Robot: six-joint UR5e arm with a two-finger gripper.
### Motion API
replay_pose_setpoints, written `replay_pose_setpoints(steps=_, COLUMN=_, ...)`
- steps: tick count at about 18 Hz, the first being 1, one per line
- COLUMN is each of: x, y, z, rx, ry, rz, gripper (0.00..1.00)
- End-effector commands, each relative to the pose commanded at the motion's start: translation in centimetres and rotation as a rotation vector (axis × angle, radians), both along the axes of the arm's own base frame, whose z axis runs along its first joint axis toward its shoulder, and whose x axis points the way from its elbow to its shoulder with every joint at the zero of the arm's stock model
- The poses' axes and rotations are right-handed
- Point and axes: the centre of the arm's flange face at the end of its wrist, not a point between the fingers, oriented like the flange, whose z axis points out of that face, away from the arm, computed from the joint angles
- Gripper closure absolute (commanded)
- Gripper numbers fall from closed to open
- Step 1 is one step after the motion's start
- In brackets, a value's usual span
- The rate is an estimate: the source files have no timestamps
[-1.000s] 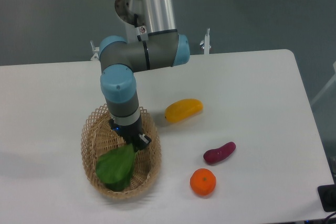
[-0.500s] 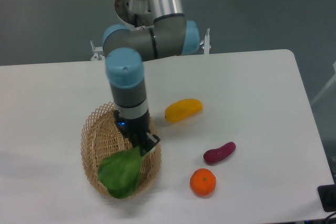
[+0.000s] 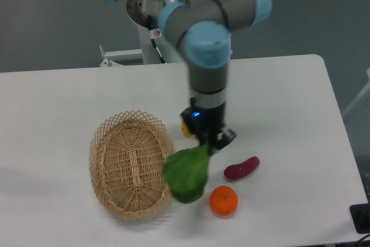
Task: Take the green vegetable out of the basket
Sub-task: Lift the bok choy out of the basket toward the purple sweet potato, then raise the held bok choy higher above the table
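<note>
I count one basket [image 3: 130, 166], one green vegetable [image 3: 186, 175], one orange [image 3: 223, 201], one purple sweet potato [image 3: 241, 168] and one yellow fruit [image 3: 186, 126], mostly hidden behind my arm. My gripper [image 3: 211, 143] is closed on the vegetable's stalk end; the leafy end hangs down just right of the basket's rim, between the basket and the orange, over the white table [image 3: 289, 114]. Nothing lies in the basket.
</note>
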Motion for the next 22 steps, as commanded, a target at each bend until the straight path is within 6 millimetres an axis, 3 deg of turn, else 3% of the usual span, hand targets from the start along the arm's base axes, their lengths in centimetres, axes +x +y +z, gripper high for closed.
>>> replay_pose_setpoints(steps=5, x=-3.9, y=-4.7, z=0.3, rx=-0.022, ry=0.009, rz=-0.026, gripper=0.71)
replay_pose_setpoints(steps=8, x=-5.0, y=-6.6, z=0.4, rx=-0.034, ry=-0.007, rz=-0.059, gripper=0.71)
replay_pose_setpoints(steps=22, x=-5.4, y=-6.9, z=1.2, rx=-0.027, ry=0.008, rz=-0.057, gripper=0.70)
